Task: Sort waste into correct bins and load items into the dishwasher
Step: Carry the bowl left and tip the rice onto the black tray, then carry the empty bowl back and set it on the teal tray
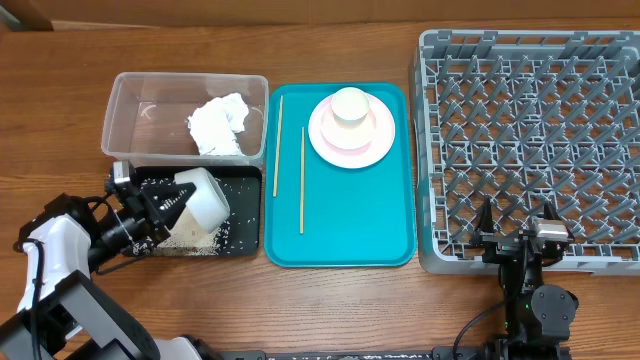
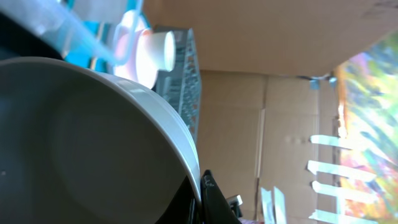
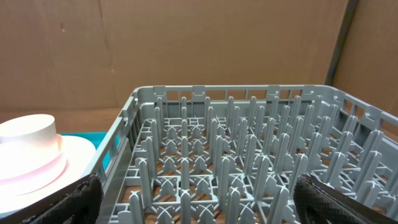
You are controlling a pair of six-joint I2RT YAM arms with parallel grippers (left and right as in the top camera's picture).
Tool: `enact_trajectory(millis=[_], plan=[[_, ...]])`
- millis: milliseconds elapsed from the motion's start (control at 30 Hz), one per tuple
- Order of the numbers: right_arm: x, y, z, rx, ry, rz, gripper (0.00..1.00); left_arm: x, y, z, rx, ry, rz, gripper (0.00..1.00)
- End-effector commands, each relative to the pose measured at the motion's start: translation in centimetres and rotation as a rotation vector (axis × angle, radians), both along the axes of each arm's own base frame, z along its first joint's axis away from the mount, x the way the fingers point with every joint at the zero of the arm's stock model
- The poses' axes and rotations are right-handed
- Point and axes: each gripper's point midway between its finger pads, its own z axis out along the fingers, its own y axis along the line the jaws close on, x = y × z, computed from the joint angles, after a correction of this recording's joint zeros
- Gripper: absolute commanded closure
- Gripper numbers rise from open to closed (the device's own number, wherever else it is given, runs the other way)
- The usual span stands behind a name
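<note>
1. Left claw point(image 1: 178, 198): closed on the rim of a white bowl point(image 1: 207, 195). The bowl is tipped on its side over the black tray point(image 1: 245, 175). In the left wrist view the bowl's point(image 2: 81, 143) inside fills the lower left of the picture, and two dark fingertips show at its lower edge.
2. Rice point(image 1: 192, 238): heaped in the black tray just below the bowl, with loose grains scattered across the tray floor.
3. Tub point(image 1: 125, 95): stands directly behind the black tray, touching or nearly touching it. A crumpled tissue point(image 1: 220, 125) lies inside, towards its right end.
4. Teal tray point(image 1: 385, 235): sits between the two bins and the rack. Two chopsticks point(image 1: 302, 180) lie lengthwise on its left part, side by side and apart.
5. Plate point(image 1: 380, 145): at the far end of the teal tray. It carries a pink bowl point(image 1: 350, 137) with a white cup point(image 1: 350, 104) on top; whether these stand upright or upturned I cannot tell.
6. Rack point(image 1: 530, 130): on the table point(image 1: 60, 60) at the right, just beside the teal tray, pegs upright.
7. Right claw point(image 1: 517, 222): jaws wide apart, holding nothing, at the rack's near edge. Both fingers point(image 3: 81, 196) frame the right wrist view.
8. Writing: white tape strips point(image 2: 336, 168) on the cardboard point(image 2: 261, 37) backdrop are too blurred to read.
</note>
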Motion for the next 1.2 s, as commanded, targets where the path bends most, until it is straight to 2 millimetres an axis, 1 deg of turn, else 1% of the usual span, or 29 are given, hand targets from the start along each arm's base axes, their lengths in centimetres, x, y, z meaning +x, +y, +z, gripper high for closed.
enact_trajectory(millis=[0,167,233,367,433,533,633,733,900,1000,1100,1167], plan=[[0.0,-0.2,-0.3,-0.007,0.001,-0.009,0.00,-0.8,-0.8,0.3,0.099,-0.032,-0.038,0.96],[0.0,-0.2,-0.3,-0.007,0.001,-0.009,0.00,-1.3,-2.7,1.9,0.131,-0.068,-0.086,0.96],[0.0,-0.2,-0.3,-0.007,0.001,-0.009,0.00,-1.4,-3.5,2.2,0.159,-0.058,-0.112,0.96],[0.0,-0.2,-0.3,-0.007,0.001,-0.009,0.00,-1.0,-4.8,2.0,0.279,0.024,-0.140,0.96],[0.0,-0.2,-0.3,-0.007,0.001,-0.009,0.00,-0.8,-5.8,2.2,0.348,0.044,-0.149,0.96],[0.0,-0.2,-0.3,-0.007,0.001,-0.009,0.00,-0.5,-8.1,2.9,0.431,0.030,-0.167,0.96],[0.0,-0.2,-0.3,-0.007,0.001,-0.009,0.00,-0.5,-11.0,3.1,0.529,0.021,-0.188,0.96],[0.0,-0.2,-0.3,-0.007,0.001,-0.009,0.00,-0.9,-14.6,2.2,0.658,0.008,-0.229,0.96],[0.0,-0.2,-0.3,-0.007,0.001,-0.009,0.00,-2.9,-20.3,-0.8,0.950,-0.034,-0.274,0.96],[0.0,-0.2,-0.3,-0.007,0.001,-0.009,0.00,-4.1,-23.7,-2.4,1.094,-0.111,-0.286,0.96],[0.0,-0.2,-0.3,-0.007,0.001,-0.009,0.00,-5.0,-26.3,-4.0,1.197,-0.185,-0.301,0.96],[0.0,-0.2,-0.3,-0.007,0.001,-0.009,0.00,-5.5,-27.4,-5.5,1.256,-0.194,-0.297,0.96]])
